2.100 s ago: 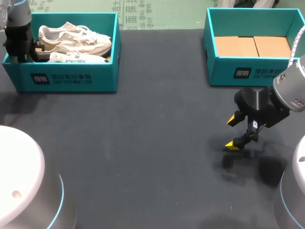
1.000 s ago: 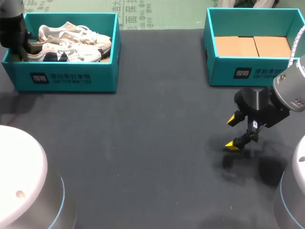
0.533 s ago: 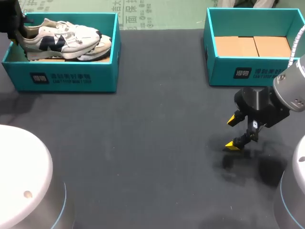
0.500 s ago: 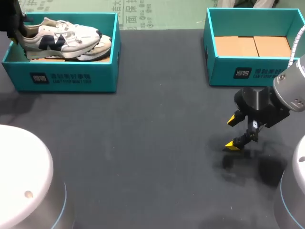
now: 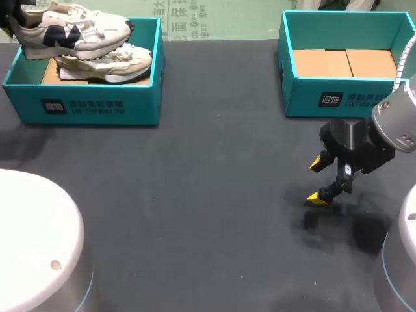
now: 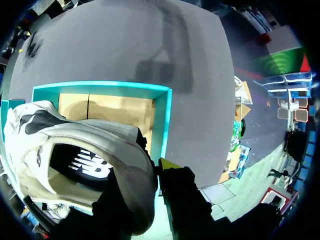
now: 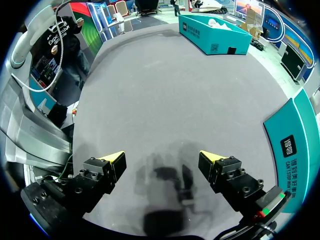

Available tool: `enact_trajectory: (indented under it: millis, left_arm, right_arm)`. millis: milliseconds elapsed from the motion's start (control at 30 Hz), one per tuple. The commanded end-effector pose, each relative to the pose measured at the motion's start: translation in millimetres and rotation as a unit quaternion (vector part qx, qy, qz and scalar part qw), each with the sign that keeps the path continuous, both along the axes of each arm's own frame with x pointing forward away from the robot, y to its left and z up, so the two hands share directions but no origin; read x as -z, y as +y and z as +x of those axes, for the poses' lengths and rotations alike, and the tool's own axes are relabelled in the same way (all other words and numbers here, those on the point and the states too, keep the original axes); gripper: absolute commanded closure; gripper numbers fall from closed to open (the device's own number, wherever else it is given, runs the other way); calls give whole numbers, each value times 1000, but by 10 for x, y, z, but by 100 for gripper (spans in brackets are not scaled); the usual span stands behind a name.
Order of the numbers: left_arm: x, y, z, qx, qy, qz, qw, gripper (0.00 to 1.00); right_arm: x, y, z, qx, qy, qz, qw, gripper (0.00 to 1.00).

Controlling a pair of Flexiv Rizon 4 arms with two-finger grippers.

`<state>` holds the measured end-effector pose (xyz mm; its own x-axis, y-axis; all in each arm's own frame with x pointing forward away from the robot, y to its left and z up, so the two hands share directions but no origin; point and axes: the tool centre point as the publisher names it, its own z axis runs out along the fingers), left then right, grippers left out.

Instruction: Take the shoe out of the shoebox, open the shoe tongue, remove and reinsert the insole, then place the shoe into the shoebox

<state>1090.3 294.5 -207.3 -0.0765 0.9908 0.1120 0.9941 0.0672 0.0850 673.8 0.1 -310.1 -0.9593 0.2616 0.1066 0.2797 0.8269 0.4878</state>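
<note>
Above the shoebox (image 5: pixel 91 107), the left end effector (image 6: pixel 155 172) grips the shoe (image 5: pixel 71 29) by its heel.

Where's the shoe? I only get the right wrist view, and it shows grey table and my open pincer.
Observer: The left pincer holds a shoe by its heel, above the left box.
Operator: Is that box empty?
Observer: No, a second shoe lies inside it.
Operator: What's in the other box?
Observer: The right box holds only brown cardboard, no shoe.
</note>
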Motion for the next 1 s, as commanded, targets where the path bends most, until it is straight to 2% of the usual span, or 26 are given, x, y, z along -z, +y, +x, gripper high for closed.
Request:
enact_trajectory:
  millis: [33,167,300,600,833,1000]
  left_arm:
    - [-181,-24,-55,1,-1,6,1000,100]
    - [-304,-68,-182,8,-6,13,1000,100]
    - [-453,-156,-430,13,-9,20,1000,100]
    - [-666,-454,-1137,8,-10,30,999,100]
    - [-717,-745,-1709,15,-13,43,999,100]
    - [-696,-1038,-2143,15,-9,47,999,100]
  right_arm:
    - [0,1,-14,1,-1,-1,1000,0]
    - [0,1,-14,1,-1,-1,1000,0]
    - [0,1,-14,1,-1,-1,1000,0]
    - [0,1,-14,1,-1,-1,1000,0]
    - [0,1,-14,1,-1,-1,1000,0]
    - [0,1,-14,1,-1,-1,1000,0]
